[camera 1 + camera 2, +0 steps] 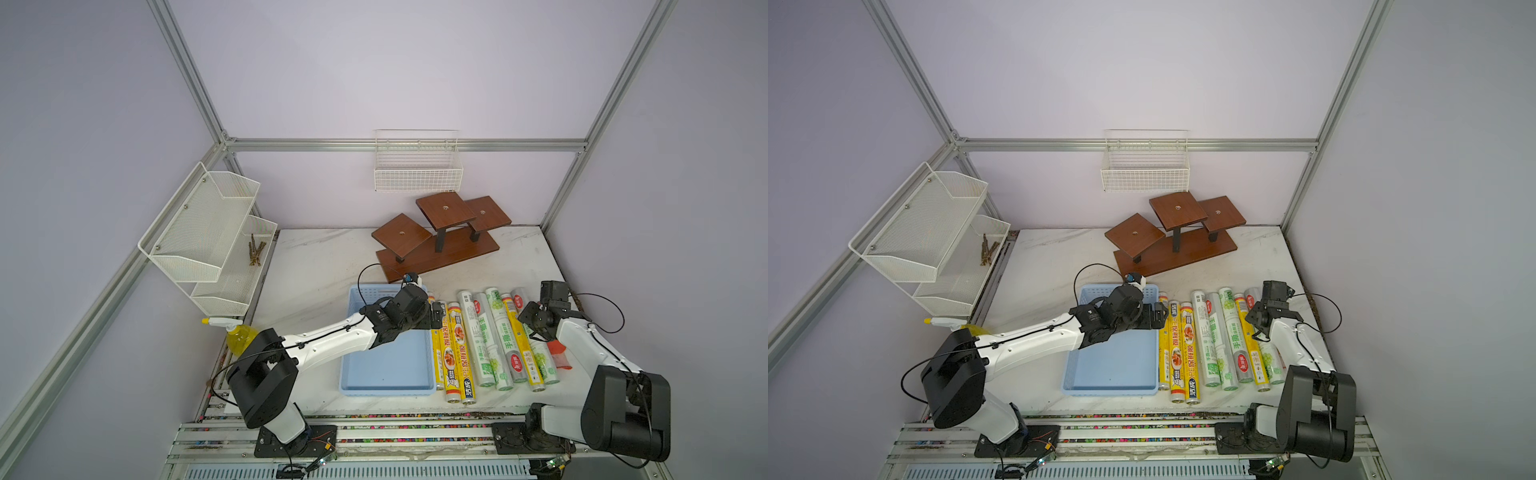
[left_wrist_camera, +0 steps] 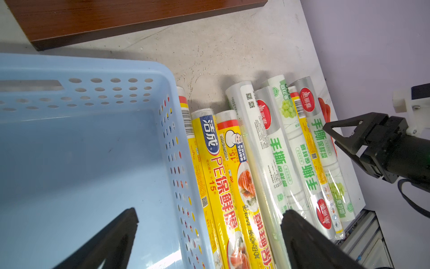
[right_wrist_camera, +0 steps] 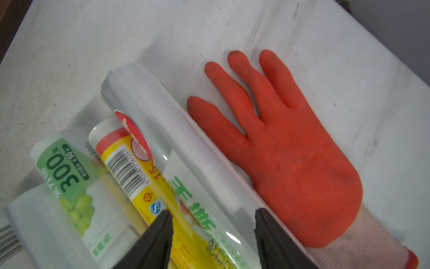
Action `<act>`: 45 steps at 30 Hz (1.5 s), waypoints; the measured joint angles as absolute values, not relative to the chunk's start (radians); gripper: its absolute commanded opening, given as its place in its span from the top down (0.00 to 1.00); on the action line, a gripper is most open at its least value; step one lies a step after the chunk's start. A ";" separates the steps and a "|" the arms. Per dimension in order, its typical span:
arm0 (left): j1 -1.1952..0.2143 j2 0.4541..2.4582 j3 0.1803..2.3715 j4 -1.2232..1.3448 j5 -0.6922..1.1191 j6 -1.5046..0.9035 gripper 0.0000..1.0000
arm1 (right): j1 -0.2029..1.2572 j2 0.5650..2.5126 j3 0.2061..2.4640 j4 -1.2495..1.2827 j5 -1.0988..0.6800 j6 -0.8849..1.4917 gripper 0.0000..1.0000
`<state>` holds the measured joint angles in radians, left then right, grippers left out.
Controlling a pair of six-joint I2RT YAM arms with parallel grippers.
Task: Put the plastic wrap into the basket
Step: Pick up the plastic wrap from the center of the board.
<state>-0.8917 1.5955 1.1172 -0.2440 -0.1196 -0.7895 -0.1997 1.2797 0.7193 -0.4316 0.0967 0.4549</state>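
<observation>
The basket [image 1: 386, 390] lies near the front edge of the surface [image 1: 316, 266], about midway along it. Its blue floor shows bare wherever my left arm does not cover it. The mesh shelf [image 1: 199, 232] hangs past the left edge, and its lower tier holds a few brown sticks [image 1: 255, 249]. The white wire basket [image 1: 417, 174] hangs on the back wall.

The plastic wrap [image 1: 486, 340] is eight rolls lying side by side on the surface. They run front to back between the basket and the right edge. The nearest yellow roll [image 2: 186, 121] lies right against the basket's right wall.

My left fingers [image 1: 436, 316] are spread wide and hold nothing. In the left wrist view one tip hangs over the basket floor and the other over a whitish roll. The basket wall and three yellow rolls show between them.

My right fingers [image 3: 213, 215] stand partway apart astride the outermost whitish roll [image 3: 162, 130]. One tip is at each flank, and I cannot tell whether they press on it. The red glove [image 3: 290, 151] lies flat just beside that roll, on the side toward the right edge.
</observation>
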 measured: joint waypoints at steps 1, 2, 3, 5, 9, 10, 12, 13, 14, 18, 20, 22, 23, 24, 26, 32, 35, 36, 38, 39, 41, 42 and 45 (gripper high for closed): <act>-0.892 1.596 1.117 -0.245 -0.120 -0.789 0.00 | -0.198 1.261 0.715 -0.427 0.078 0.446 0.44; -0.892 1.596 1.117 -0.245 -0.120 -0.789 0.00 | -0.195 1.244 0.714 -0.427 0.067 0.440 0.46; -0.892 1.596 1.117 -0.245 -0.120 -0.789 0.00 | -0.194 1.230 0.715 -0.426 0.059 0.434 0.48; -0.892 1.596 1.117 -0.245 -0.119 -0.789 0.00 | -0.191 1.217 0.715 -0.421 0.041 0.420 0.53; -0.892 1.596 1.117 -0.244 -0.119 -0.788 0.00 | -0.178 1.256 0.718 -0.424 0.000 0.405 0.56; -0.892 1.596 1.117 -0.245 -0.119 -0.787 0.00 | -0.169 1.275 0.720 -0.427 -0.002 0.405 0.56; -0.892 1.596 1.117 -0.244 -0.118 -0.782 0.00 | -0.146 1.310 0.727 -0.436 0.000 0.404 0.56; -0.892 1.596 1.117 -0.244 -0.117 -0.781 0.00 | -0.131 1.330 0.731 -0.442 0.007 0.403 0.56; -0.892 1.596 1.118 -0.245 -0.115 -0.780 0.00 | -0.119 1.348 0.736 -0.443 0.017 0.402 0.56; -0.892 1.596 1.118 -0.245 -0.112 -0.774 0.00 | -0.097 1.395 0.755 -0.443 0.066 0.394 0.53; -0.892 1.596 1.118 -0.244 -0.112 -0.773 0.00 | -0.092 1.423 0.767 -0.443 0.086 0.384 0.52; -0.892 1.596 1.117 -0.244 -0.112 -0.773 0.00 | -0.087 1.448 0.778 -0.443 0.101 0.376 0.51; -0.892 1.596 1.117 -0.243 -0.112 -0.773 0.00 | -0.084 1.457 0.784 -0.443 0.107 0.372 0.50; -0.892 1.596 1.118 -0.242 -0.112 -0.773 0.00 | -0.081 1.464 0.789 -0.443 0.112 0.369 0.49; -0.892 1.596 1.117 -0.242 -0.110 -0.773 0.00 | -0.074 1.481 0.802 -0.443 0.121 0.361 0.48; -0.892 1.596 1.118 -0.242 -0.108 -0.773 0.00 | -0.072 1.547 0.838 -0.437 0.125 0.336 0.43; -0.892 1.596 1.118 -0.242 -0.108 -0.773 0.00 | -0.072 1.582 0.855 -0.437 0.123 0.326 0.41; -0.892 1.596 1.118 -0.242 -0.108 -0.773 0.00 | -0.072 1.589 0.859 -0.435 0.121 0.323 0.40; -0.892 1.596 1.118 -0.242 -0.108 -0.774 0.00 | -0.072 1.604 0.863 -0.430 0.114 0.319 0.39; -0.892 1.596 1.118 -0.242 -0.108 -0.773 0.00 | -0.072 1.610 0.863 -0.428 0.111 0.317 0.39; -0.891 1.596 1.118 -0.247 -0.108 -0.773 0.00 | -0.072 1.629 0.863 -0.418 0.097 0.313 0.37; -0.891 1.596 1.119 -0.250 -0.108 -0.773 0.00 | -0.072 1.639 0.863 -0.414 0.088 0.312 0.37; -0.891 1.596 1.122 -0.259 -0.109 -0.766 0.00 | -0.062 1.650 0.871 -0.414 0.087 0.307 0.38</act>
